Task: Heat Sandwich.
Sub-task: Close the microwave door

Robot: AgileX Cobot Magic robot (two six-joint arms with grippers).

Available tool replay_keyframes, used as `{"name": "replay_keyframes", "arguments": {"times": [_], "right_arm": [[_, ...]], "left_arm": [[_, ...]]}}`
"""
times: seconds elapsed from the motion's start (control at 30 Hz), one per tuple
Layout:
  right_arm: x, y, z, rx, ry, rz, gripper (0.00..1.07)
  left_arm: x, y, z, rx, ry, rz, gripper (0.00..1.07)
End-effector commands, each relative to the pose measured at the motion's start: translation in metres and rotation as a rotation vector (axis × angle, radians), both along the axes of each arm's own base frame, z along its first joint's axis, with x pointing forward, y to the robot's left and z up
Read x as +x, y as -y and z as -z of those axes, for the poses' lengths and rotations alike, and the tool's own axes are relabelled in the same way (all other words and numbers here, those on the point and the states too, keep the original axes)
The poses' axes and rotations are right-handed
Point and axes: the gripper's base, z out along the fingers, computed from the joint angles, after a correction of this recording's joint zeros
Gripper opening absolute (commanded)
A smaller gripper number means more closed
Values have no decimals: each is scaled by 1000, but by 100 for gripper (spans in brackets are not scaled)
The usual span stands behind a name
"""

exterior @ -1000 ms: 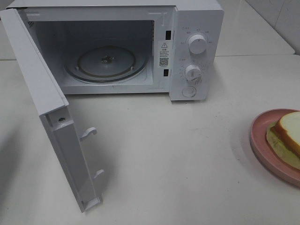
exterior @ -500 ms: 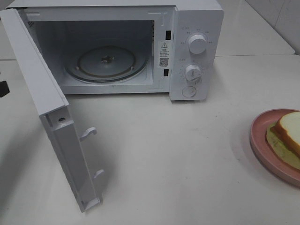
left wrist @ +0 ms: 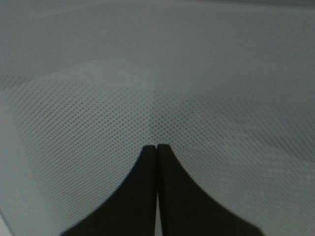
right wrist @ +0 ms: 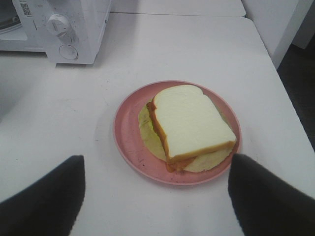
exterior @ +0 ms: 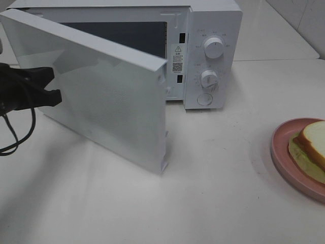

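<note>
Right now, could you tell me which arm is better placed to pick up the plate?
Right. Its open hand hangs just above the plate with the sandwich; the shut left hand is against the microwave door.

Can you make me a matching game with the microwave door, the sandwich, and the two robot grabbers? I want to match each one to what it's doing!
Things:
1. white microwave door
2. white-bread sandwich
3. black left gripper
4. black right gripper

States:
A. fingers wide open above the plate
B. half shut
C. fingers pressed together against the door
D. lying on the round pink plate

Pairs: 1-B, 2-D, 3-C, 4-A
</note>
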Motion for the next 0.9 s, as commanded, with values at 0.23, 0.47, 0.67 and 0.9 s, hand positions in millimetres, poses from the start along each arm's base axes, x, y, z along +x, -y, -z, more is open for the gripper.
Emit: {"name": "replay_keyframes", "arguments": {"times": [0.23, 0.47, 0.67, 0.9], "right_arm": [[-3, 0, -1, -2, 43, 5, 76], [-3, 0, -1, -4, 43, 3, 76], [-3, 0, -1, -4, 43, 1, 76], [-3, 0, -1, -3, 42, 1, 76]], "left_arm": [[15, 30, -4, -61, 15, -34, 0], [27, 58, -3, -105, 5, -55, 0], [37, 78, -5, -110, 27, -24, 0], [53, 103, -5, -131, 32, 0, 0]]}}
